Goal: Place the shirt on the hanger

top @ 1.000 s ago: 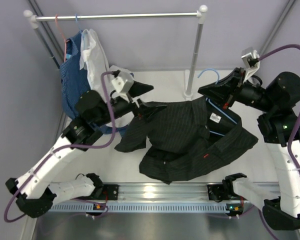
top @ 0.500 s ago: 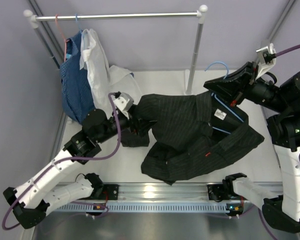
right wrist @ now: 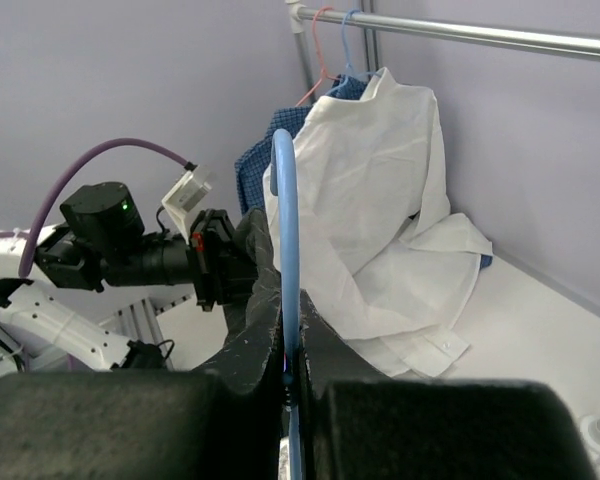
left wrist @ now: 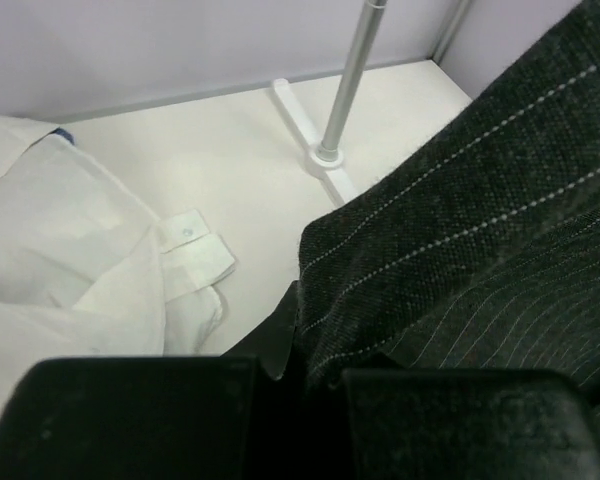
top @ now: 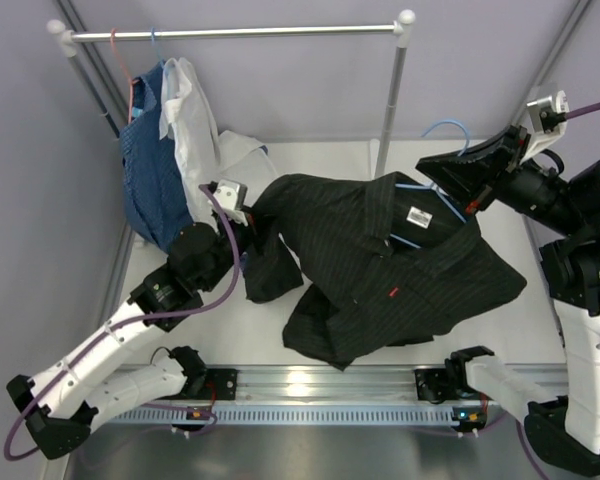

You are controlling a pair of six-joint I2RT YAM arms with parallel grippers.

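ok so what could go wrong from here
1. The left jaws pinch only the edge of the shirt, so the floppy cloth may slip out when pulled.
2. The right jaws hold the hanger by one thin wire, so it might twist under the shirt's weight.
3. The white shirt lies right beside the left jaws and could get dragged along.
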